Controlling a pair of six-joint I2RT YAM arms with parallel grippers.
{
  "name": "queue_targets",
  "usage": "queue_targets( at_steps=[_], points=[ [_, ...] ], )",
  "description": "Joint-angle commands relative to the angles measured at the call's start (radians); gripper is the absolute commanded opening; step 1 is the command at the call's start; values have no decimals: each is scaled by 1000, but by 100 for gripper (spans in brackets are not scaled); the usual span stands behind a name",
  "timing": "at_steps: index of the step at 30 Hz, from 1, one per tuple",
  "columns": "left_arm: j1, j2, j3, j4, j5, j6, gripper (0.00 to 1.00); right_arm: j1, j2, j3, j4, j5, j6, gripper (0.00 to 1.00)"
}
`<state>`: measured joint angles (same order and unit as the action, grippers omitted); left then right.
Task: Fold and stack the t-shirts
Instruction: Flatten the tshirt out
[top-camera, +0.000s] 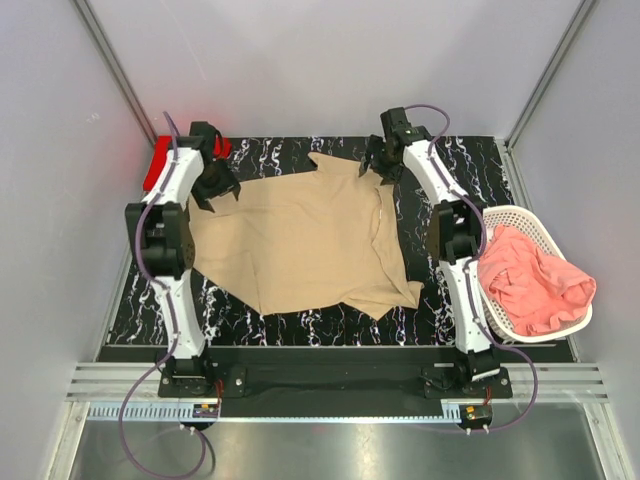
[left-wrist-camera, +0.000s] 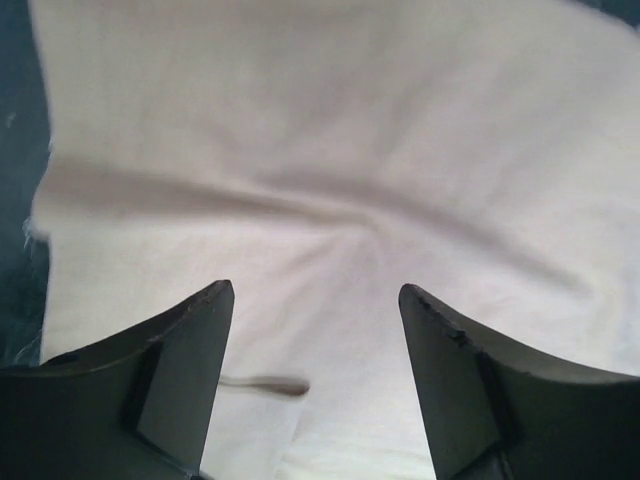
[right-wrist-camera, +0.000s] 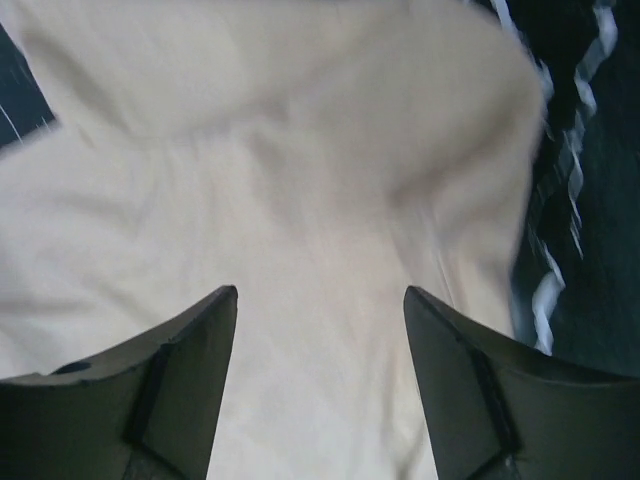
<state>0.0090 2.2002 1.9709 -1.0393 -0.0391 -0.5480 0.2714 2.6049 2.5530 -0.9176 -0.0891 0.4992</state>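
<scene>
We see the tan tee (top-camera: 300, 240) lying spread out on the black marbled table (top-camera: 320, 325), filling most of the space between the two arms. It is roughly flat but not neat: the near right corner juts toward the right arm's base, a fold line runs down its right side, and a sleeve pokes out at the far edge. The left gripper (top-camera: 215, 190) hangs over the tee's far left corner. In the left wrist view its two fingers (left-wrist-camera: 190, 350) stand well apart with nothing between them, only pale cloth below, creased into a shallow ridge with the dark table showing along the left edge. The right gripper (top-camera: 378, 165) sits at the far right corner, by the sleeve. Its fingers (right-wrist-camera: 470, 380) are spread just as wide and hold nothing – under them the cloth bunches into a soft hump, and the table shows to the right. The red tee (top-camera: 158, 165) lies at the table's far left corner, behind the left arm and mostly hidden by it. The pink tee (top-camera: 530, 280) sits crumpled in the white basket (top-camera: 520, 215) at the table's right edge – just beside the right arm.
</scene>
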Motion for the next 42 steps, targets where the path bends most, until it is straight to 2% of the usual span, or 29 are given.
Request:
queue_targets(
  at_steps=[1, 4, 5, 6, 8, 9, 10, 12, 16, 19, 23, 26, 29, 32, 33, 36, 39, 40, 42],
  points=[
    [-50, -288, -148, 48, -53, 43, 73, 37, -296, -184, -86, 81, -53, 75],
    [-104, -436, -390, 82, -45, 39, 73, 43, -532, -478, -109, 156, -82, 78],
    [-134, -541, -540, 103, -12, 33, 73, 43, -593, -566, -101, 141, -82, 78],
    [-153, -589, -603, 126, 2, 26, 73, 43, -709, -746, -86, 121, -86, 78],
    [-208, -719, -723, 173, 33, -2, 72, 48, -822, -923, -55, 65, -79, 75],
    [-225, -758, -771, 183, 74, -18, 71, 48, -927, -1089, -40, 48, -71, 74],
    [-243, -786, -850, 196, 96, -35, 71, 48, -977, -1163, -17, 8, -64, 70],
    [-305, -856, -900, 200, 123, -82, 69, 57, -1104, -1349, 11, -14, -42, 66],
    [-403, -941, -957, 214, 107, -130, 69, 65, -1209, -1551, 86, -26, -19, 65],
    [-425, -977, -955, 203, 96, -156, 69, 66, -1174, -1613, 106, 0, -25, 68],
    [-426, -1013, -945, 173, 81, -148, 69, 66, -1122, -1640, 164, -26, -30, 68],
    [-426, -1036, -942, 144, 67, -136, 69, 74, -1086, -1643, 184, -26, -39, 62],
    [-426, -1074, -960, 122, 48, -133, 69, 91, -1100, -1624, 194, -66, -24, 50],
    [-426, -1111, -975, 117, 42, -139, 69, 91, -1089, -1587, 221, -203, 40, 16],
    [-426, -1117, -977, 113, 42, -141, 69, 92, -1088, -1571, 258, -289, 68, 0],
    [-426, -1131, -966, 96, 10, -139, 69, 91, -1066, -1496, 392, -424, 235, 0],
    [-426, -1140, -943, 85, -10, -136, 69, 83, -987, -1325, 415, -358, 332, 0],
    [-426, -1142, -934, 85, -12, -136, 69, 74, -959, -1273, 407, -345, 344, 9],
    [-426, -1140, -931, 84, -7, -136, 69, 37, -863, -1142, 407, -340, 364, 35]
  ],
)
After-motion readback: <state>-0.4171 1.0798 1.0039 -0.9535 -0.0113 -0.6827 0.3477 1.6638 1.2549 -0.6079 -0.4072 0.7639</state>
